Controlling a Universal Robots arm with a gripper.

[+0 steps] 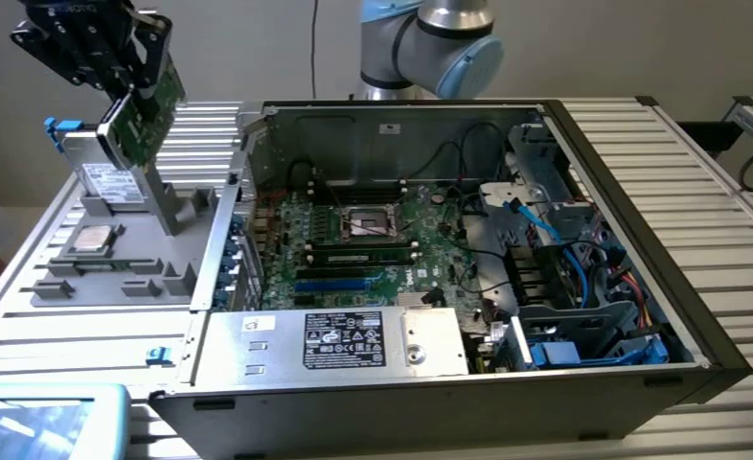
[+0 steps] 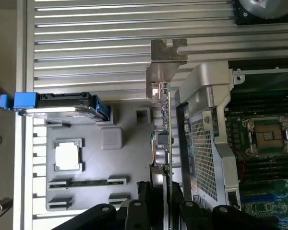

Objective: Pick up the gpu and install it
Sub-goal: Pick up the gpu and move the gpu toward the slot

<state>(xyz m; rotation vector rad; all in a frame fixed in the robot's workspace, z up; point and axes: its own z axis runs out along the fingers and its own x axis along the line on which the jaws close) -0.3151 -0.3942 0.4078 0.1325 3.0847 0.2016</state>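
The gpu (image 1: pixel 147 120) is a thin card with a green board. It hangs tilted above the grey parts holder (image 1: pixel 121 278) at the exterior view's left. My gripper (image 1: pixel 131 79) is shut on its upper edge. In the wrist view the gpu (image 2: pixel 164 124) appears edge-on, with its metal bracket (image 2: pixel 168 50) at the far end. My gripper (image 2: pixel 159 189) pinches the card between its black fingers (image 2: pixel 143 201). The open computer case (image 1: pixel 606 125) lies to the exterior view's right, and its green motherboard (image 1: pixel 364 235) is exposed.
A silvery hard drive (image 1: pixel 105 182) with blue tabs stands in the holder under the card, beside a processor chip (image 1: pixel 92 240). Inside the case are a power supply (image 1: pixel 351 340), cables and a drive cage (image 1: pixel 581 326). The arm's base (image 1: pixel 428 43) stands behind the case.
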